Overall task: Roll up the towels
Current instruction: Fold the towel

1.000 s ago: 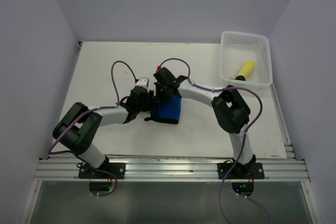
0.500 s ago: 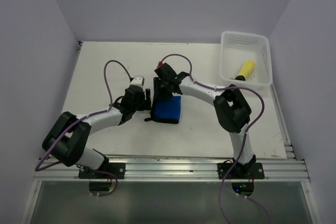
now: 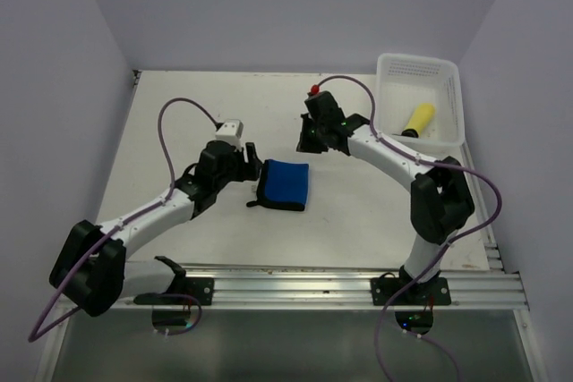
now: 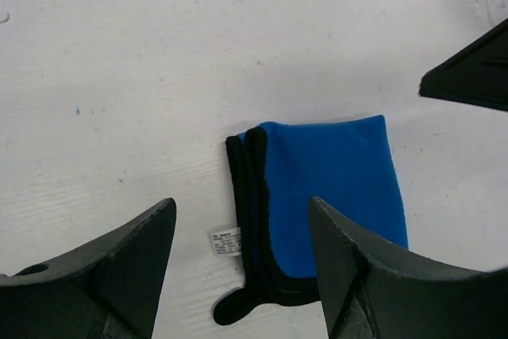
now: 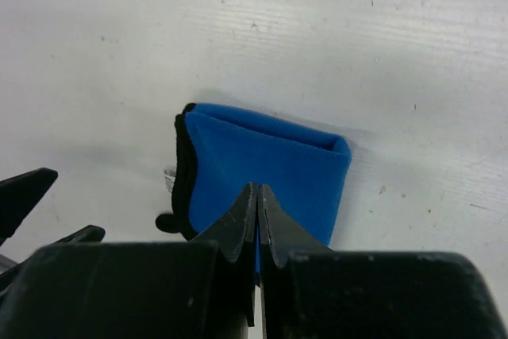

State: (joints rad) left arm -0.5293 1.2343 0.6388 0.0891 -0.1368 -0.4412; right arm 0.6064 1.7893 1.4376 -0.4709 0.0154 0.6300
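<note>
Near the middle of the top view: left end effector [image 3: 251, 160] spread wide and empty, just left of the blue towel [image 3: 285, 184]. At centre, blue towel flat on the surface [image 3: 179, 114], folded in layers, dark edge on its left side; to judge, not yet a tight roll. Above it in the frame: right end effector [image 5: 255, 190] pressed together, pinching nothing, seemingly not touching the cloth. Upper right: yellow towel [image 3: 418, 118] rolled, inside the basket [image 3: 390, 63]. For a good roll: come down low, catch all layers at the dark edge, turn evenly to the right, hold the opposite side down against sliding.
</note>
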